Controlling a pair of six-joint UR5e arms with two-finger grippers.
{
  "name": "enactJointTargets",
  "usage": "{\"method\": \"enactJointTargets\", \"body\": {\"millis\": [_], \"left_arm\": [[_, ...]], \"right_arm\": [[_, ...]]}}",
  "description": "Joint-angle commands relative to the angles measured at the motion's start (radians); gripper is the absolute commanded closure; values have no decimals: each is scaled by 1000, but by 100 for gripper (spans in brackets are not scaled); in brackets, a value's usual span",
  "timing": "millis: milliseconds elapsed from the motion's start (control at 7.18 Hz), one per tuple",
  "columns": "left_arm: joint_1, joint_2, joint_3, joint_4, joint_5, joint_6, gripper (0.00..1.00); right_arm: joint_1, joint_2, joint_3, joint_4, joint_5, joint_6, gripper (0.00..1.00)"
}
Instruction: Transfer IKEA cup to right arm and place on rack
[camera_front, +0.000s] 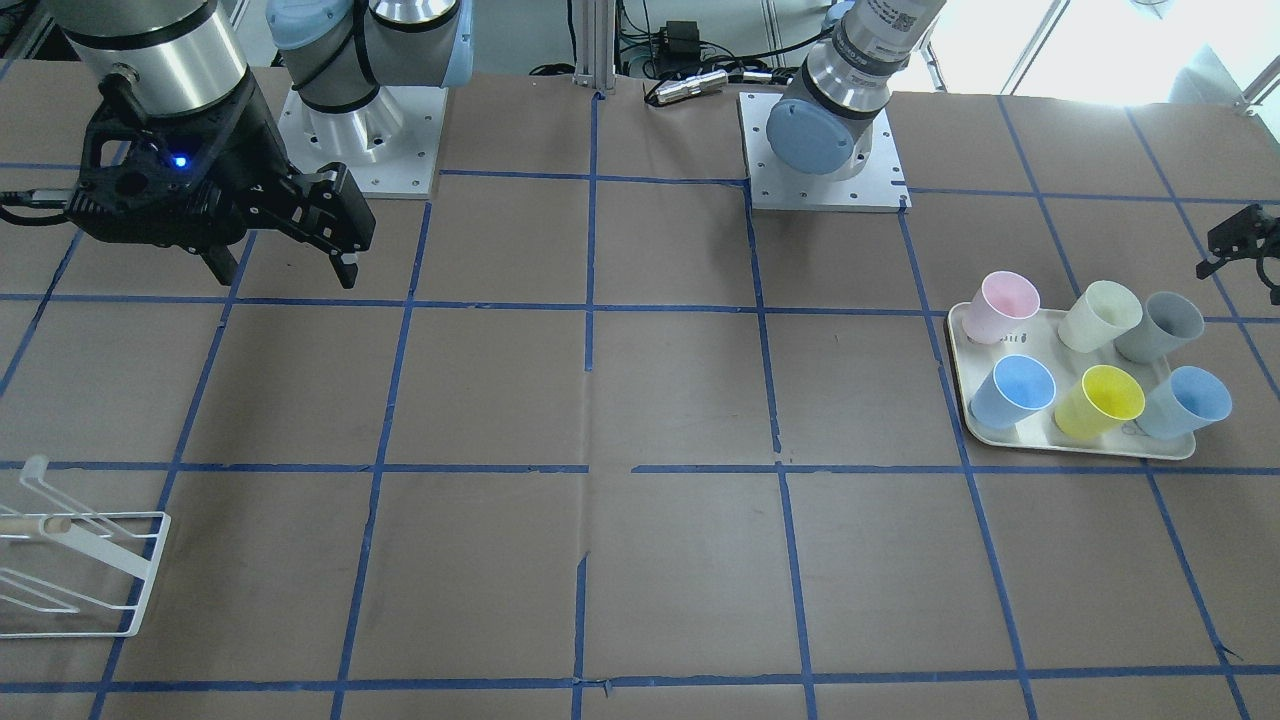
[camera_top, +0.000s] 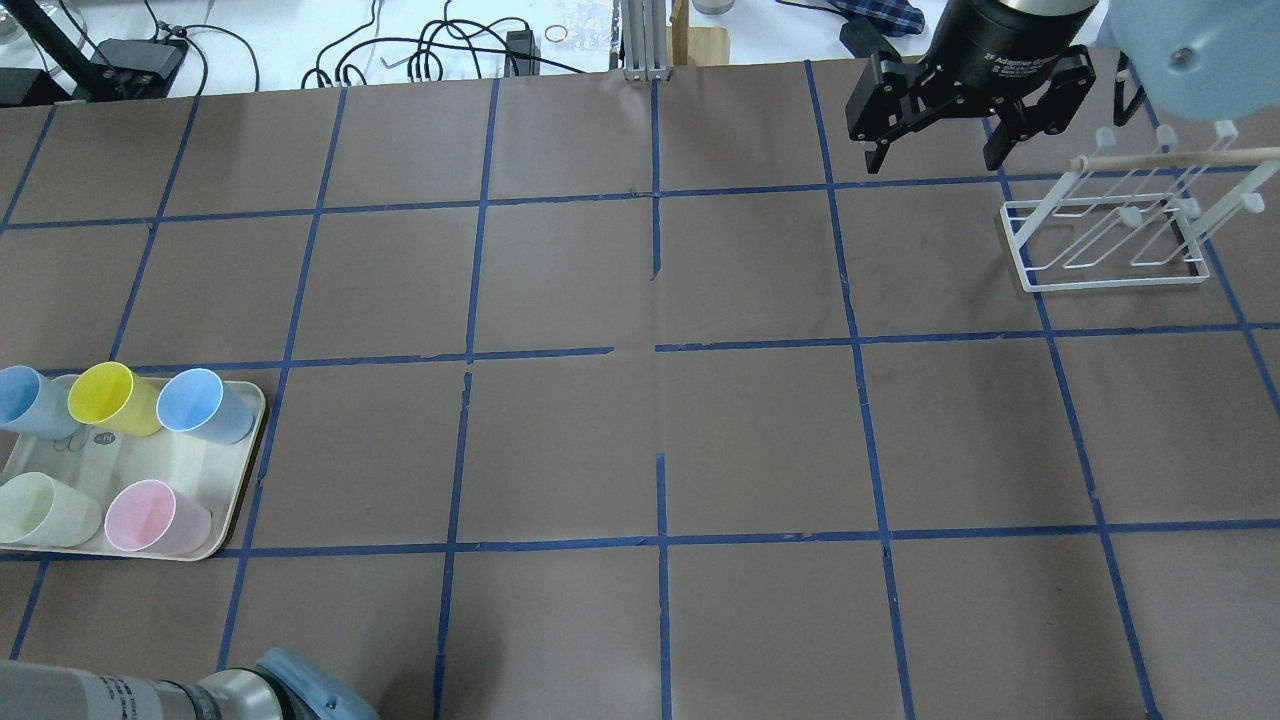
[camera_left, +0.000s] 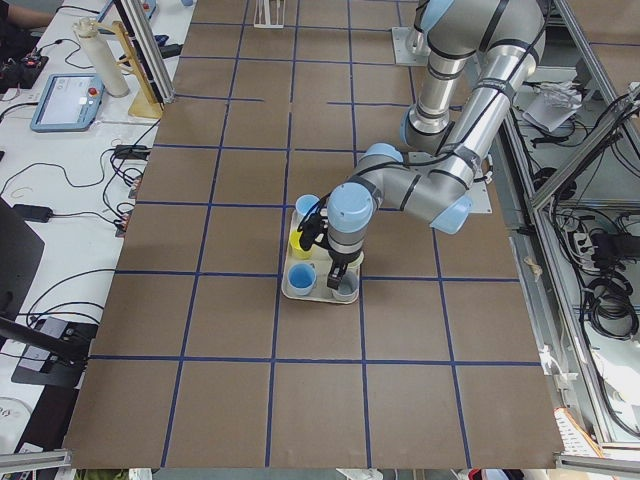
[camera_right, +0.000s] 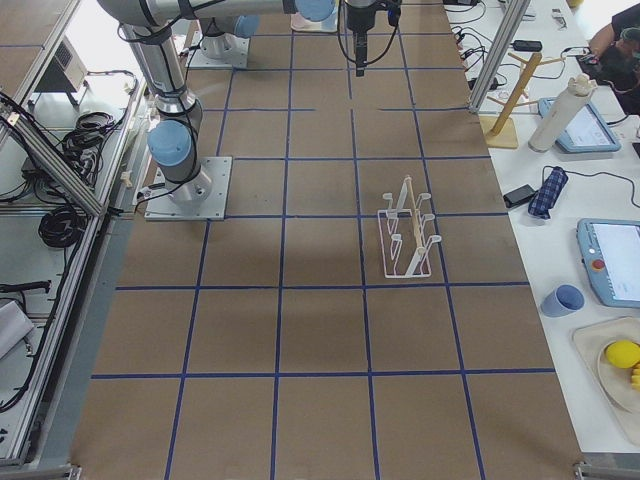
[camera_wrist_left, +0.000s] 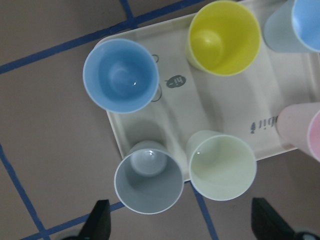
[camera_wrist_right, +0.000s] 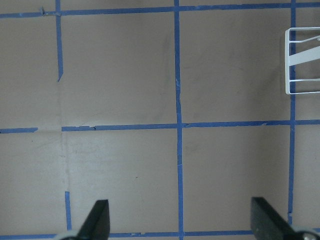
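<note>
Holds the left tool spread wide and empty over a corner of the cream tray, above the IKEA cup standing upright there, mouth up, just beside the cream cup. Shows, farther back on the tray, a blue cup, a yellow cup, a light-blue cup and a pink cup, all upright. Hangs the right tool, likewise spread and gripping nothing, high over the far end of the bench, off to one side of the white rack.
</note>
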Motion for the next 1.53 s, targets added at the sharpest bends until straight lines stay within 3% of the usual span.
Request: {"method": "enactJointTargets", "body": {"millis": [0,697,975,1115,1393], "left_arm": [[58,-80,-7,56,-2,68,0],[22,-148,-16,87,4,32,0],[13,-163,-15,104,2,33,14],[13,-168,-13,106,4,33,31],[8,-170,-13,104,11,35,100]], "right_arm": [[0,0,1,0,0,0,0],[0,0,2,0,0,0,0],[0,0,1,0,-1,0,0],[0,0,2,0,0,0,0],[0,0,2,0,0,2,0]]}}
